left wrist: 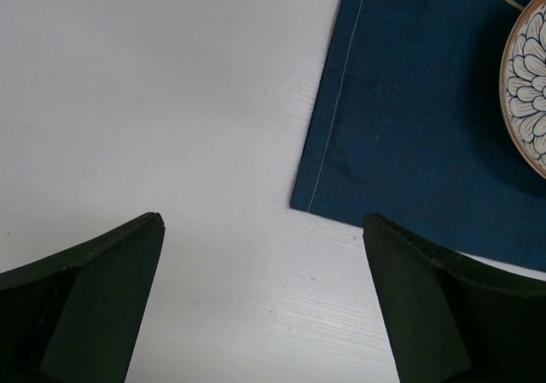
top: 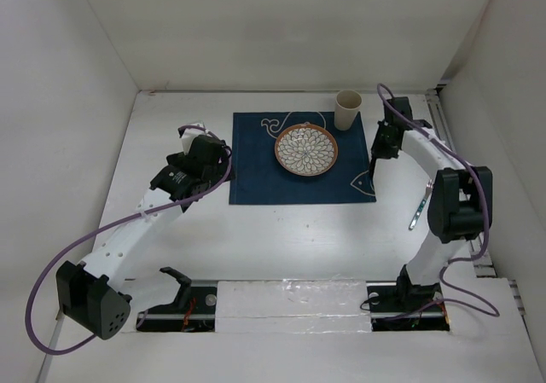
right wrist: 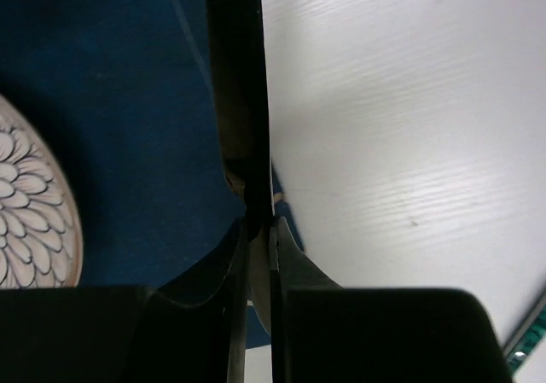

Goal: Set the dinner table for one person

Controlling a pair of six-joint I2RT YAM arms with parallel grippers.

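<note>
The white dinner table (top: 290,238) carries a navy placemat (top: 256,178) with a flower-patterned plate (top: 306,150) in its middle and a beige cup (top: 347,108) at its far right corner. My right gripper (top: 375,163) hangs over the placemat's right edge. In the right wrist view it (right wrist: 258,225) is shut on a thin dark utensil (right wrist: 235,76) seen edge-on; I cannot tell which kind. My left gripper (top: 205,144) is open and empty over bare table just left of the placemat. In the left wrist view it (left wrist: 260,221) faces a placemat corner (left wrist: 409,101) and the plate's rim (left wrist: 529,84).
A silver utensil with a blue handle (top: 417,208) lies on the table right of the placemat, beside my right arm. White walls enclose the table on the left, back and right. Both arm bases stand at the near edge.
</note>
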